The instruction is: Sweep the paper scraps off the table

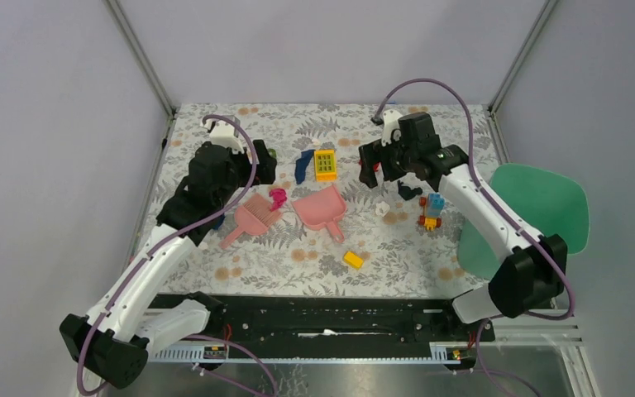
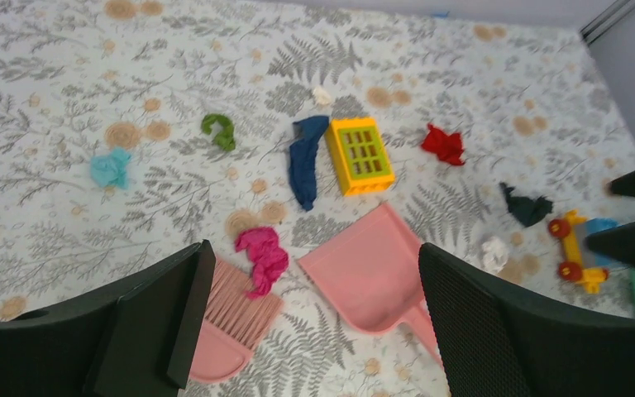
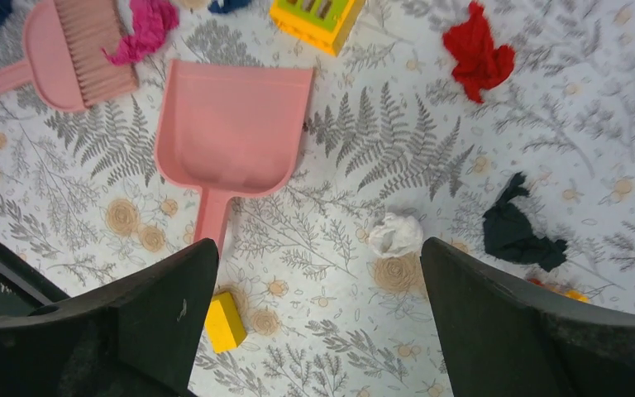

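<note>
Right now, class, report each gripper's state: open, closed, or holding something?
Left gripper: open, holding nothing.
Right gripper: open, holding nothing.

The light is bright and even, falling softly from overhead, so the white table with its fern-and-flower print point(image 1: 298, 256) carries only faint, short shadows under the arms and along the rim of the pink plastic dustpan point(image 3: 231, 124). The plain pale walls point(image 1: 50, 124) take on a cool lilac cast. In the wrist views the print is crisp, while the left gripper's black fingers point(image 2: 496, 331), close to the lens, look slightly soft.
</note>
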Available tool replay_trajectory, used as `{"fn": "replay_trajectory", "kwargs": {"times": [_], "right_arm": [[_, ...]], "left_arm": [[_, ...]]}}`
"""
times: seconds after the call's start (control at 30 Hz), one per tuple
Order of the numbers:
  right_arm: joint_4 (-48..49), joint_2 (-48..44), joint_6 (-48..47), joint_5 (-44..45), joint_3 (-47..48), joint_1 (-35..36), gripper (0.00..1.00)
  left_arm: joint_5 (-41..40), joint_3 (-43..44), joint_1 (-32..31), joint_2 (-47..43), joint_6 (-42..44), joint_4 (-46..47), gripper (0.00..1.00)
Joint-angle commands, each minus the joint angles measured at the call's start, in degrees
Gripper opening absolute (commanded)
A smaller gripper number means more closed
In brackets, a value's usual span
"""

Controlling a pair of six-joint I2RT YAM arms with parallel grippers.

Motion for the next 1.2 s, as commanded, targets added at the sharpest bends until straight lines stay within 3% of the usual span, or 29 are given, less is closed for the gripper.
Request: {"fn": "replay_trajectory", "kwargs": {"times": [0.0,0.17,0.47,0.7,0.83,1.0,1.17], "right_arm": [[8.96,-9.76,-0.85,0.68,-0.62,-0.22,1.00],[10.19,-15.14,-2.84,-2.89,-3.42,-0.26,1.00],[9.78,-16.65,-5.37,-2.71,-7.35,-0.34,1.00],[7.36,-18.21,-8.48,-8.17,-11.36,-0.26,1.00],[7.04,-18.28,-9.67,-7.28,-13.00,-0.31,1.00],[7.56,-17.60,-12.25,-8.11,-14.89,-0.29,1.00],[8.73,-16.73,-13.60,-13.17,-18.94,-0.30,1.00]], "left_arm": [[-3.12,2.01,0.01,-1.34,0.91,-1.16,0.99],[-0.78,1.31,0.01,-2.00,2.25,-3.12,0.99],[4.37,0.44,-0.08,0.34,-0.58,-4.76,0.99],[-1.68,-4.93,-0.06,-1.95,-3.42,-5.38,0.99],[1.98,-2.84,-0.08,0.39,0.56,-8.90,0.99],[-4.43,-6.09,0.05,-2.01,-7.38,-3.69,0.99],[-0.96,-8.98,0.10,-2.85,-0.47,-0.20,0.96]]}}
